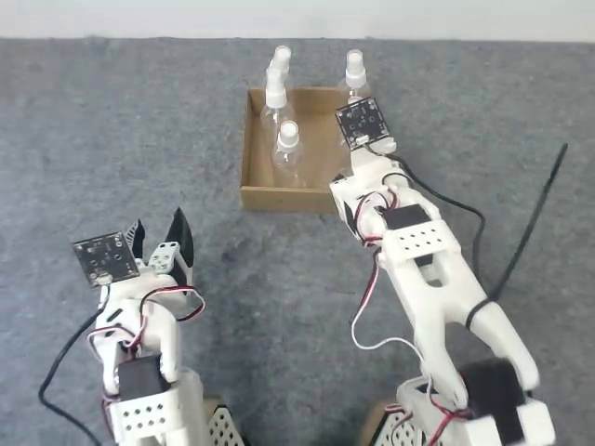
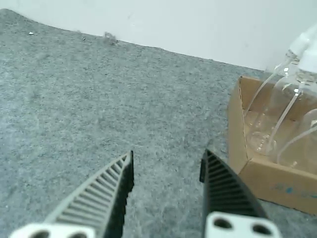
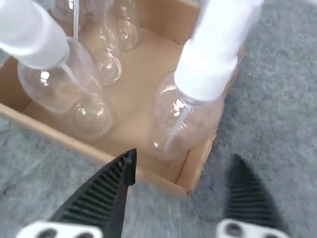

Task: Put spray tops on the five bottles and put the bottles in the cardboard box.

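Both open, empty: right pincer [image 3: 183,157] just beside the cardboard box [image 1: 252,139] corner, left pincer [image 2: 168,153] well apart. The bottles [image 3: 183,114] stand capped in the box, probably all five. You'd back the right pincer clear next.

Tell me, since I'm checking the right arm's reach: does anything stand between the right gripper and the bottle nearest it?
Only the cardboard box, by its near wall at the corner. The bottle stands just inside that wall, and the open right gripper sits just outside it. Nothing else visible intervenes.
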Controlling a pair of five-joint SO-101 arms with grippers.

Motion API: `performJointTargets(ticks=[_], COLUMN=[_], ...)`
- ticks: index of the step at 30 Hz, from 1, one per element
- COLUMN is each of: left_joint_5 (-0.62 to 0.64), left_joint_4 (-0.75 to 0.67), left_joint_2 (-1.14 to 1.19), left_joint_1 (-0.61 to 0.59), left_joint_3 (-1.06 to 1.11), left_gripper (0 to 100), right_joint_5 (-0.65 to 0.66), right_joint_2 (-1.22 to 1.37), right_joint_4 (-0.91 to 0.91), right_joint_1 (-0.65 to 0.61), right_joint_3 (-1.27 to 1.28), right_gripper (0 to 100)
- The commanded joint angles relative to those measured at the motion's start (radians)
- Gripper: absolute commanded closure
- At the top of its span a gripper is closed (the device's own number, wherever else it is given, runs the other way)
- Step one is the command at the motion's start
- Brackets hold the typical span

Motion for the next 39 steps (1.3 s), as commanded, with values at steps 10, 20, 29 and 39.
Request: performJointTargets(ticks=[10, 20, 29, 39], left_joint_5=[0.011, 0.011, 0.011, 0.012], left_joint_4=[-0.035, -0.035, -0.035, -0.031], left_joint_2=[-0.012, -0.012, -0.012, -0.012], left_joint_1=[0.002, 0.005, 0.005, 0.005], left_joint_3=[-0.010, -0.010, -0.010, -0.010], left_gripper=[79, 79, 79, 79], right_joint_5=[0.021, 0.153, 0.091, 0.091], right_joint_2=[-0.242, -0.553, -0.725, -0.917], right_joint_4=[0.033, 0.033, 0.033, 0.033], right_joint_1=[0.002, -0.074, -0.070, -0.070], right_joint_3=[0.058, 0.278, 0.370, 0.500], right_gripper=[96.5, 96.5, 96.5, 96.5])
